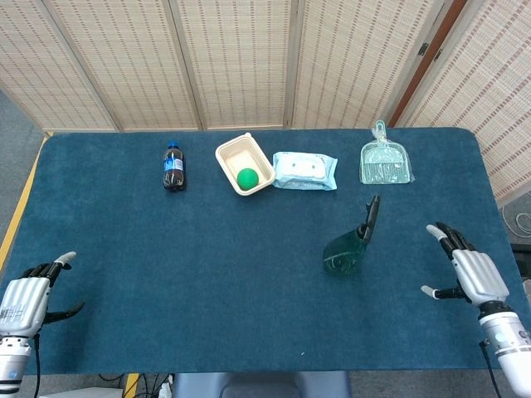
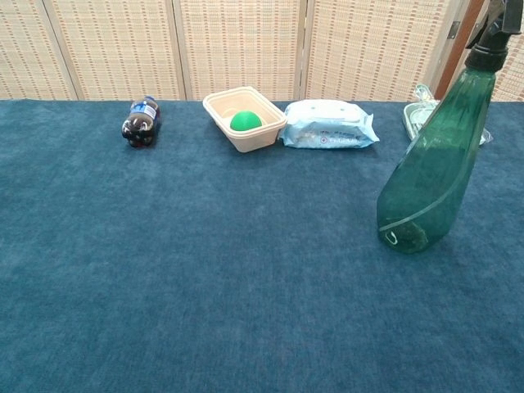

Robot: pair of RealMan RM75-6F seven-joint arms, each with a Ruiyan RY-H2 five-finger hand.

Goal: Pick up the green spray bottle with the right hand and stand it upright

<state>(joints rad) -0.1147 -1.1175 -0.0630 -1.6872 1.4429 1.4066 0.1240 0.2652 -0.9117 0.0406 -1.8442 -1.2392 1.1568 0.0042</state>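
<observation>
1. Green spray bottle (image 1: 347, 251) stands upright on blue counter (image 1: 207, 274), nothing touching it.
2. Right hand (image 1: 469, 271) well right of it, fingers spread, empty.
3. Left hand (image 1: 26, 294) at front-left corner, fingers apart, empty.
4. Far edge: cola bottle (image 1: 173, 167), tray (image 1: 231, 162) holding green ball (image 1: 247, 177), wipes pack (image 1: 304, 171), dustpan (image 1: 385, 160).

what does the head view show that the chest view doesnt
Only the head view shows the left hand and right hand, both open and holding nothing, and the whole dustpan, which the chest view mostly hides. Only the chest view shows the green spray bottle side-on, standing on its base. Both show the cola bottle, the tray with the green ball, and the wipes pack.
</observation>
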